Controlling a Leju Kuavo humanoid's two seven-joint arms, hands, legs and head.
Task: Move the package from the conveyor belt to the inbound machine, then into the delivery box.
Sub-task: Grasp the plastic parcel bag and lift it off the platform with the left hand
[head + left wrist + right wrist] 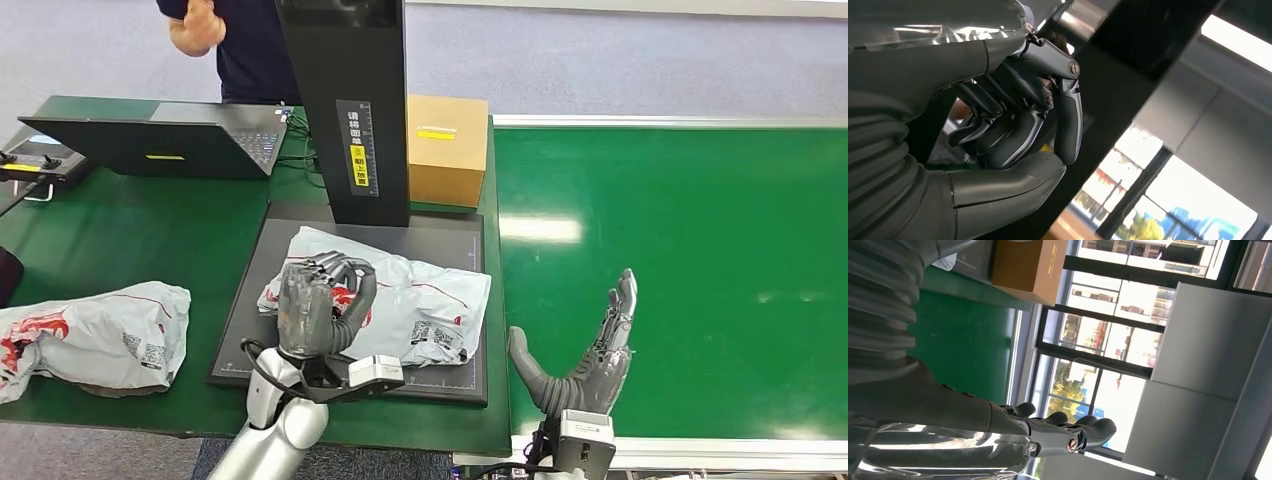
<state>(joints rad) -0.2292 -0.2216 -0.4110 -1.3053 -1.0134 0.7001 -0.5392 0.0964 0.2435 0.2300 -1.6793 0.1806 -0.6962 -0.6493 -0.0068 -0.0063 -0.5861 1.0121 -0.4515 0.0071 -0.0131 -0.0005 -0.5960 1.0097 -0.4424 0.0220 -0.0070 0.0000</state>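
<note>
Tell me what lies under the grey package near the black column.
The grey package lies on the dark flat platform of the inbound machine. The platform's middle is covered by the package. The left robot hand is in front of the package's left part.

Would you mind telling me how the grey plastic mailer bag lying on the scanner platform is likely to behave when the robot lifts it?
The mailer bag looks wrinkled and slack, so it would probably sag and fold rather than stay flat. Its glossy film suggests it may slide between the fingers. It lies low and lumpy on the platform, so rolling or tipping seems unlikely.
</note>
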